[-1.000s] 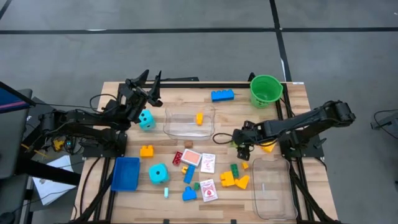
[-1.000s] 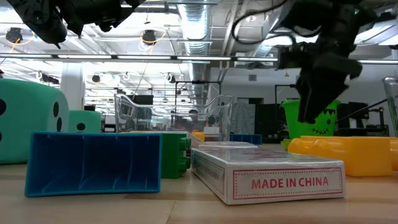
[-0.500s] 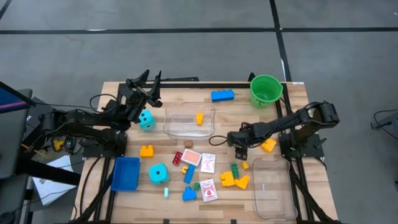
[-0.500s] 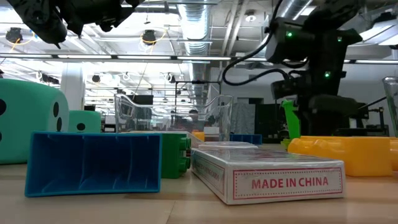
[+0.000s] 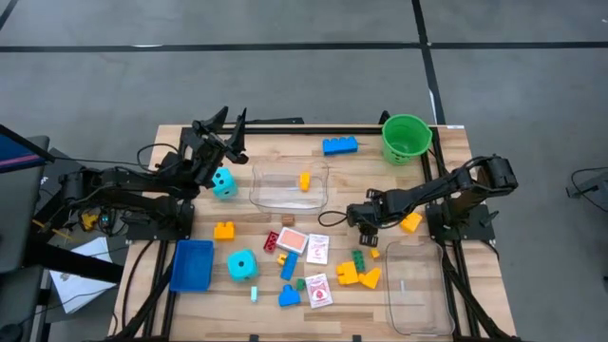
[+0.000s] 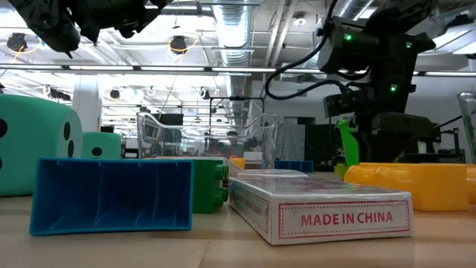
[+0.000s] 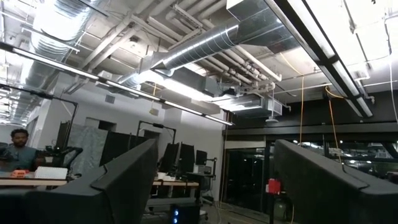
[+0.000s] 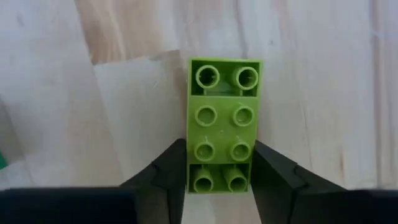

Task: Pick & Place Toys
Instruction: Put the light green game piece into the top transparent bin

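Overhead view of the wooden table [image 5: 285, 141], whose near-left corner carries a blue tray [image 5: 192, 264] set close to the left edge, with bare wood behind it up to an orange brick [image 5: 224, 230]. The left gripper [image 5: 219, 124] is raised above the far-left part of the table, its 2 fingers spread wide and holding nothing; 1 teal die [image 5: 223, 183] lies just beside it and a second teal die [image 5: 242, 264] sits right of the tray. At centre stands a clear tub [image 5: 275, 198] holding 1 yellow brick [image 5: 305, 180]; open wood separates it from a blue brick [image 5: 339, 145] near the far edge. In front of the tub lie the picture cards [image 5: 316, 249] and small blue pieces [image 5: 289, 295], closely packed. The right gripper [image 5: 367, 232] is lowered to the tabletop right of centre; in the wrist view its fingers [image 8: 173, 171] close against both long sides of a light green brick [image 8: 224, 124] lying studs-up on the wood. Yellow bricks [image 5: 357, 275] sit near it, beside a second clear tub [image 5: 415, 285] at the near-right edge. A green bucket [image 5: 406, 138] occupies the far-right corner.
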Motion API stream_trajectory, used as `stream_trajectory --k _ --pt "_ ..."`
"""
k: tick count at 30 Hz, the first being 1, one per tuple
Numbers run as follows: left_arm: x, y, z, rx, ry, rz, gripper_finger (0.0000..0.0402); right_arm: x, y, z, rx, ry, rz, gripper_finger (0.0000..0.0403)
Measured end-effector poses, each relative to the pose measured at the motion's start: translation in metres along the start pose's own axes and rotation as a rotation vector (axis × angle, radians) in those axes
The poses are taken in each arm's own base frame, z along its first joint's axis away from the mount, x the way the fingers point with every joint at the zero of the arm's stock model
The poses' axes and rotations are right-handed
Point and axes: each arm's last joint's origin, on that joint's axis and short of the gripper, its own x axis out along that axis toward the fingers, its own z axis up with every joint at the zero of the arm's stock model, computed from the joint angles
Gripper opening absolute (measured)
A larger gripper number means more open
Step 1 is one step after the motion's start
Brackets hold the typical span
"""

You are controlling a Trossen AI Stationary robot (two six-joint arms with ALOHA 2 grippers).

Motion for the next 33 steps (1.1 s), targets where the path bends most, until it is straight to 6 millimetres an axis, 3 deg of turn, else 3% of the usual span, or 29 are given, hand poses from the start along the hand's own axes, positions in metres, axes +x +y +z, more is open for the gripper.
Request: stream_trajectory --k 6,11,17,23,28,33 --pt "0.000 0.000 0.000 0.000 0.000 0.001 0.0315 -0.012 0.001 0.001 0.063 -0.075 0.008 0.0134" --pt "0.000 0.000 0.000 0.000 0.000 0.000 0.0315 -0.040 0.001 0.001 0.078 -0.209 0.023 0.0134" --pt "0.000 0.000 0.000 0.000 0.000 0.000 0.0315 -0.084 -0.007 0.010 0.097 -0.524 0.018 0.0133" --pt "0.000 0.000 0.000 -0.003 -0.001 0.000 0.0315 -0.114 -0.017 0.027 -0.023 -0.831 -0.042 0.0133" --pt "0.000 0.000 0.000 -0.003 -0.001 0.000 0.0315 -0.118 -0.037 0.042 -0.061 -0.957 -0.072 0.0133" --pt "0.000 0.000 0.000 -0.003 -0.001 0.000 0.0315 -0.102 -0.057 0.062 -0.026 -1.011 -0.058 0.0133"
